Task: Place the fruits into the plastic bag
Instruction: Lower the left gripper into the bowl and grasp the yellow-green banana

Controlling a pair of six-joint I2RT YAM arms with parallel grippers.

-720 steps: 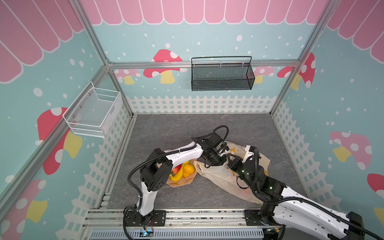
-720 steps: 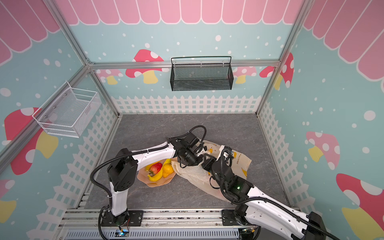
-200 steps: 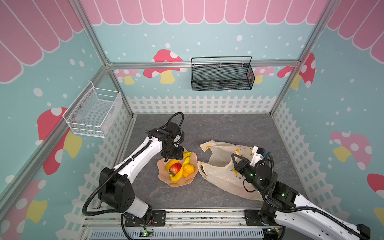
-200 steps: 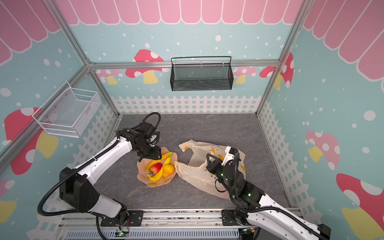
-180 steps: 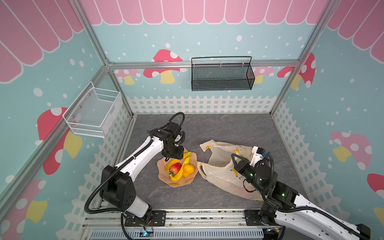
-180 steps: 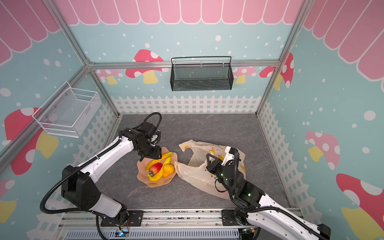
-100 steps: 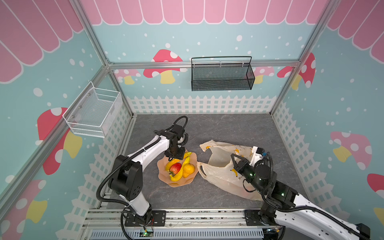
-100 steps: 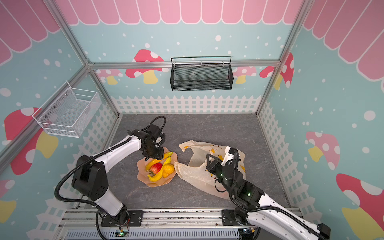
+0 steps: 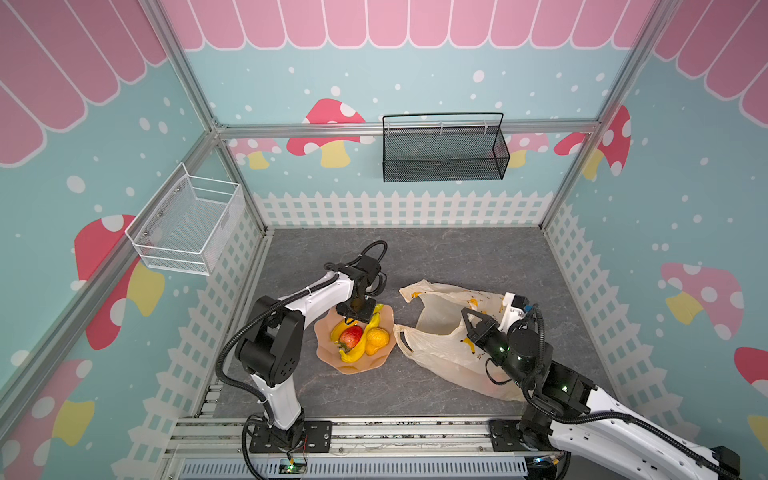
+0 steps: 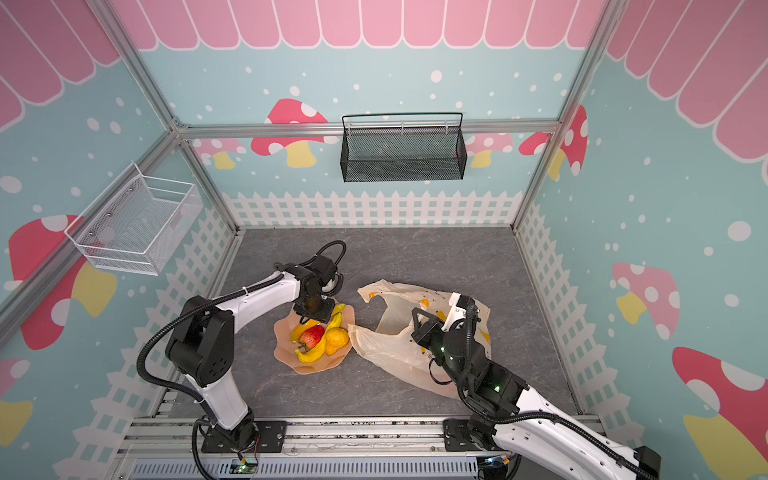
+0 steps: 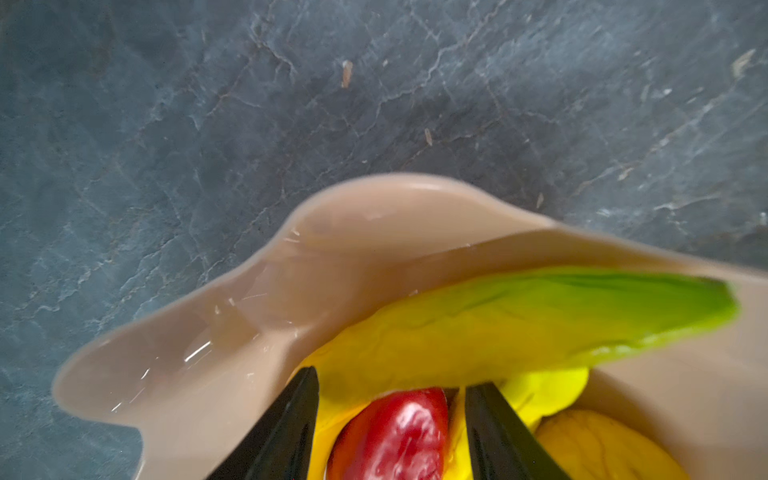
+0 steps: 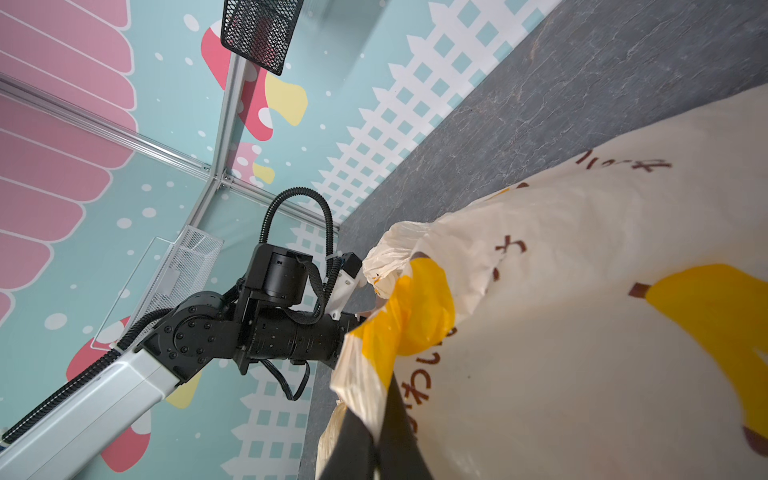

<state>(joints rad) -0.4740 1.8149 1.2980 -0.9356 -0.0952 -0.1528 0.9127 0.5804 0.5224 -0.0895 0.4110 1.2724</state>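
Jaws, left gripper [image 11: 390, 380]: are standing spread, straddling the red apple [image 9: 351, 336] over the peach plate [image 9: 361, 368].
Fruits: apple, bananas [image 9: 354, 352] and orange [image 9: 377, 338] are lying piled together on the plate.
Plastic bag [image 9: 436, 345]: is lying crumpled on the grey table [image 9: 457, 257], just right of the plate.
Jaws, right gripper [image 12: 380, 432]: are pressing together, pinching the bag's rim.
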